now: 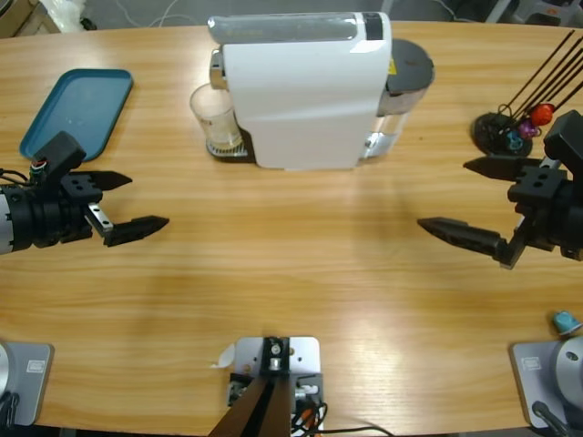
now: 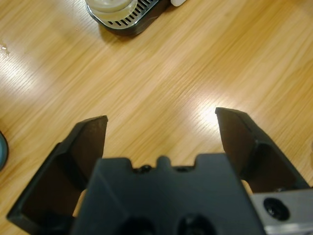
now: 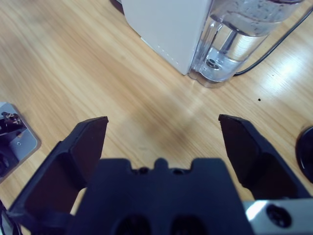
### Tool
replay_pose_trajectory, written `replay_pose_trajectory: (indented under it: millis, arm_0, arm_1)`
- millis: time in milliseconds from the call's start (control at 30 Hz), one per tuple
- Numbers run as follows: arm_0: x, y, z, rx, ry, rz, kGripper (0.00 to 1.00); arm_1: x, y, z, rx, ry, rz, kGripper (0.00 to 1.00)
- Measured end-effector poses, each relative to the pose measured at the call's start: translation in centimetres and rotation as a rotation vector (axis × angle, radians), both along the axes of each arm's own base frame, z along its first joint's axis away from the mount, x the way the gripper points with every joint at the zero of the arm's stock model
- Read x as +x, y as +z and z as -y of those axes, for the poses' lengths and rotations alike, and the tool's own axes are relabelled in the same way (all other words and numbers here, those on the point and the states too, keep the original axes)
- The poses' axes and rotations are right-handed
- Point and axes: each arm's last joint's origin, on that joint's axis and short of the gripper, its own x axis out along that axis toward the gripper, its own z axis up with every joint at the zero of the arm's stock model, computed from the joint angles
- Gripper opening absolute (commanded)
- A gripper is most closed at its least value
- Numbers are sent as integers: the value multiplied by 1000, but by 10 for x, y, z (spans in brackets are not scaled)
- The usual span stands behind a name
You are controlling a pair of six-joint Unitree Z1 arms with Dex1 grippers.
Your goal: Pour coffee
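Note:
A white coffee machine (image 1: 301, 91) stands at the table's far middle, its clear water tank (image 3: 234, 39) on the right side. A small clear glass (image 1: 217, 118) sits on the machine's drip tray (image 2: 129, 19), and a shallow pale yellowish layer of coffee (image 1: 224, 141) shows at the glass's bottom. My left gripper (image 1: 150, 200) hangs open over bare wood, left of and nearer than the glass, holding nothing. My right gripper (image 1: 446, 194) is open too, right of the machine over bare wood. In the wrist views, the left gripper (image 2: 161, 117) points toward the glass (image 2: 111, 6) and the right gripper (image 3: 164, 120) toward the machine (image 3: 168, 24).
A teal tray (image 1: 77, 109) lies at the far left. A black wire stand (image 1: 510, 127) with coloured capsules is at the far right. One teal capsule (image 1: 565, 320) lies near the front right corner. A black cable (image 3: 274, 46) runs behind the tank.

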Motion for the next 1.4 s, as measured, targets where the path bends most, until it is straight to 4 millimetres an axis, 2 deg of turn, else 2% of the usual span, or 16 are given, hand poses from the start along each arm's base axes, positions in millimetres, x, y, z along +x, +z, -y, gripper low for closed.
replay_pose_trajectory:
  millis: [167, 300, 600, 767, 1000, 1400]
  arm_0:
    - [10, 1, 9, -34, -5, 46, 959]
    - [31, -5, 20, -49, 6, 100, 962]
    - [74, -25, 23, -92, 49, 127, 964]
    - [82, -28, 31, -165, -13, 131, 964]
    - [95, -33, 30, -203, -15, 138, 964]
    - [129, -39, 41, -228, -23, 143, 959]
  arm_1:
    - [0, 0, 0, 0, 0, 0, 1000]
    - [0, 0, 0, 1, 0, 0, 1000]
    - [0, 0, 0, 3, 0, 2, 1000]
    - [0, 0, 0, 3, 0, 2, 1000]
    - [0, 0, 0, 3, 0, 2, 1000]
    - [0, 0, 0, 3, 0, 2, 1000]
